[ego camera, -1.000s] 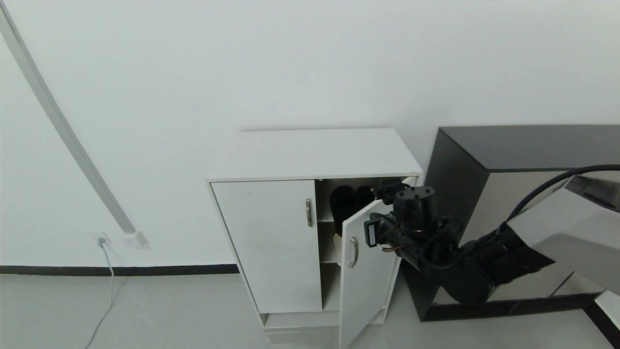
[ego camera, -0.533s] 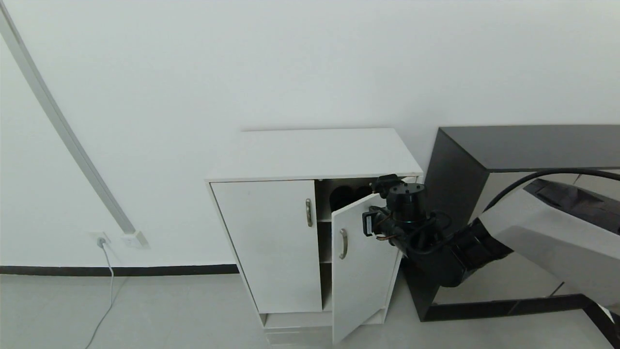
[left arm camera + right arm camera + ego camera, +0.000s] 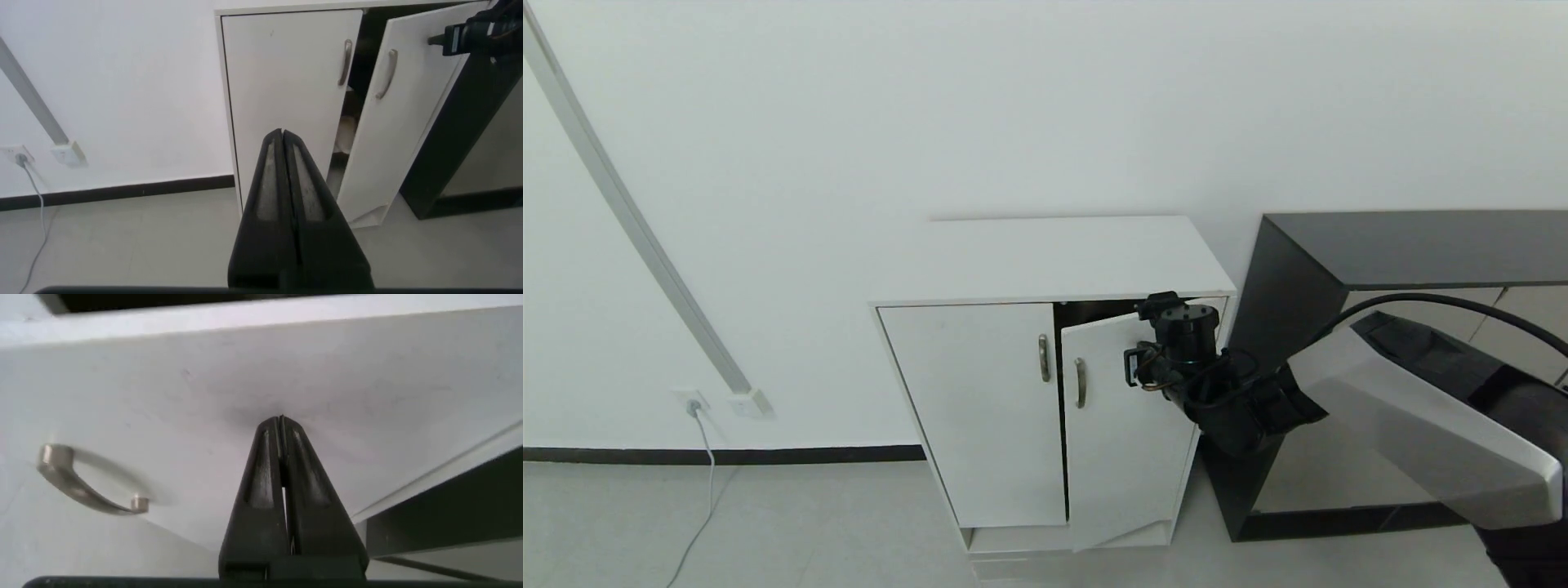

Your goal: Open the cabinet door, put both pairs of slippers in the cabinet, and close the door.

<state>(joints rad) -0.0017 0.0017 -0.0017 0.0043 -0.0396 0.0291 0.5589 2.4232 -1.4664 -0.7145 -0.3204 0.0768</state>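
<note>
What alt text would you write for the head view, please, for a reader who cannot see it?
The robot's right hand rests against the upper part of the white cabinet's right door, which stands slightly ajar beside the shut left door. A black unit stands to the cabinet's right, against a white wall.

The right arm stretches forward from the right side. Its black wrist is turned in toward the left. The right gripper has its two fingers pressed tight together, so they make one thin point. The left gripper is held out in front, pointing forward. Its fingers are pressed tight together too.
</note>
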